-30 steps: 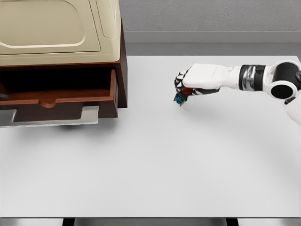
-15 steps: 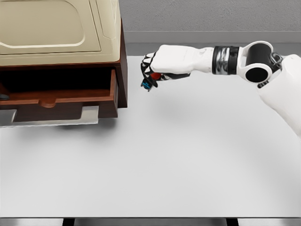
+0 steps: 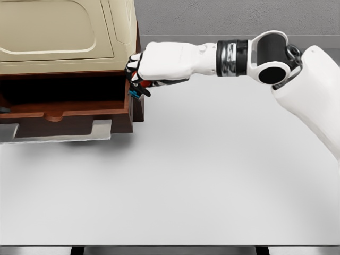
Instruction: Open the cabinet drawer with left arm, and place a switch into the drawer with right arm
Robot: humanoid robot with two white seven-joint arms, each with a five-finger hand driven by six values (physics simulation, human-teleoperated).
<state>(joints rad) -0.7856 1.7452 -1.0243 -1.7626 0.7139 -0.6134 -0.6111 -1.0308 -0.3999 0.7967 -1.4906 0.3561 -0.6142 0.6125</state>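
The brown cabinet (image 3: 139, 53) with a beige top stands at the back left of the table. Its drawer (image 3: 79, 110) is pulled out, and the inside is dark. My right hand (image 3: 137, 79) hangs at the drawer's right front corner, just above its side wall, shut on the switch (image 3: 135, 93). The switch is small, with a red part under the palm and a blue end poking out below the fingers. My left arm does not show. At the left edge a small dark shape (image 3: 3, 109) lies on the drawer front; I cannot tell what it is.
A white table (image 3: 212, 175) spreads across the view, its front edge near the bottom. A grey metal plate (image 3: 101, 130) sticks out below the drawer. Behind the table is a grey wall (image 3: 239, 16).
My right arm has swept left across the table with the switch in hand, from mid-table to the drawer's right corner, and has risen a little. The drawer has not moved.
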